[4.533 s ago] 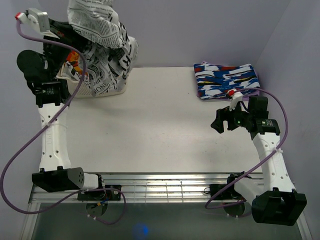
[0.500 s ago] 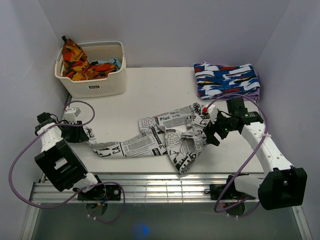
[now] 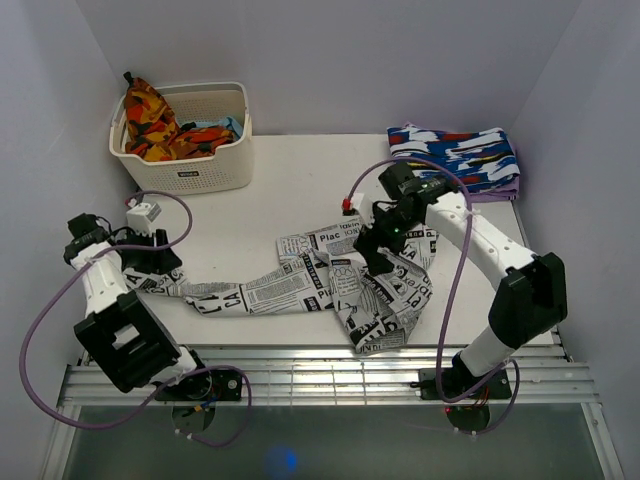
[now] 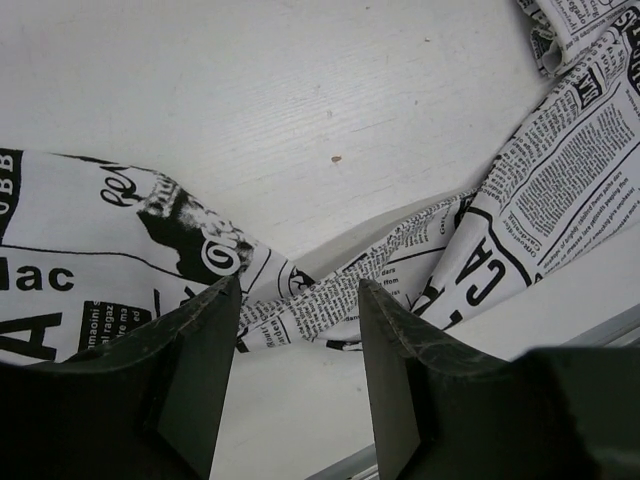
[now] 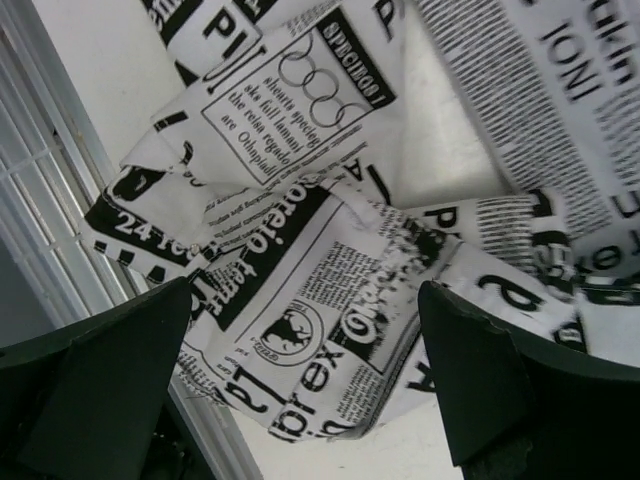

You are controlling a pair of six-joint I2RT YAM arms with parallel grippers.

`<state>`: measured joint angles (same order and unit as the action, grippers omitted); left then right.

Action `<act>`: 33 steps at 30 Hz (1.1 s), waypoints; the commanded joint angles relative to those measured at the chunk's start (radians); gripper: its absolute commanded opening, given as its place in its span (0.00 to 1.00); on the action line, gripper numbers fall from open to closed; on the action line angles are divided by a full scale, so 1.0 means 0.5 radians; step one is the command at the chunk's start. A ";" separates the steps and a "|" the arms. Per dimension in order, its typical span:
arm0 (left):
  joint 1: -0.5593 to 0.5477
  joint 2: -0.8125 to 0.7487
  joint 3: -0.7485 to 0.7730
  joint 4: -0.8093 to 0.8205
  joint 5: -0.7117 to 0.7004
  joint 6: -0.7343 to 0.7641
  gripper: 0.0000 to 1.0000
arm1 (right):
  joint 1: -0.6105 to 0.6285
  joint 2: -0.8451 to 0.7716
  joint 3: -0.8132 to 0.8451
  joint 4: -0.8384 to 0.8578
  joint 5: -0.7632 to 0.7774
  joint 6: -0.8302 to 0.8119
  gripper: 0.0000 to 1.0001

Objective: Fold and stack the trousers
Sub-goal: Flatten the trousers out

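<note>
Trousers (image 3: 330,285) lie crumpled and unfolded on the table (image 3: 300,180), strung out between both grippers; we judge that's for spreading flat. Left gripper (image 4: 295,390): jaws part open, leg end beneath the gap, not pinched. Right gripper (image 5: 300,380): jaws wide, empty, cloth bunched below. Legible print: "24", "prex", "CA".

Overhead view: bright, even light from above, with only faint soft shadows under the arms on the white table (image 3: 300,180). The walls take a lilac cast, and a small blue glow sits at bottom centre.

Left wrist view: table nearly washed out at upper left, print on the trousers (image 4: 560,180) crisp, left fingers (image 4: 190,380) dark and soft.

Right wrist view: print blurred at upper right (letters fuzzy-edged), right fingers (image 5: 100,380) murky in the lower corners.
</note>
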<state>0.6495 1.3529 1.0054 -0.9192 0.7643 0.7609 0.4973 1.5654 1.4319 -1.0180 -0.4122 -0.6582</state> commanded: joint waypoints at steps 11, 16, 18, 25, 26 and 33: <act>-1.255 0.220 0.051 0.838 -0.353 -1.027 0.64 | 0.147 0.017 -0.495 0.127 0.349 0.433 0.96; -1.596 0.638 0.240 1.053 -0.522 -1.463 0.66 | 0.171 0.035 -0.609 0.312 0.502 0.546 0.81; -1.658 0.736 0.299 1.065 -0.547 -1.500 0.67 | 0.171 0.026 -0.645 0.351 0.554 0.568 0.70; -1.876 1.067 0.419 1.093 -0.718 -1.800 0.66 | 0.171 -0.096 -0.685 0.425 0.695 0.586 0.26; -1.882 1.086 0.419 1.093 -0.746 -1.822 0.60 | 0.171 -0.118 -0.682 0.428 0.708 0.586 0.13; -1.732 0.930 0.416 0.995 -0.896 -1.832 0.00 | 0.068 -0.394 -0.658 0.425 0.818 0.534 0.08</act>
<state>-0.2874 1.9045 1.2003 -0.4000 0.3878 -0.1452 0.5732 1.4483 1.0935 -0.8310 -0.0460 -0.3729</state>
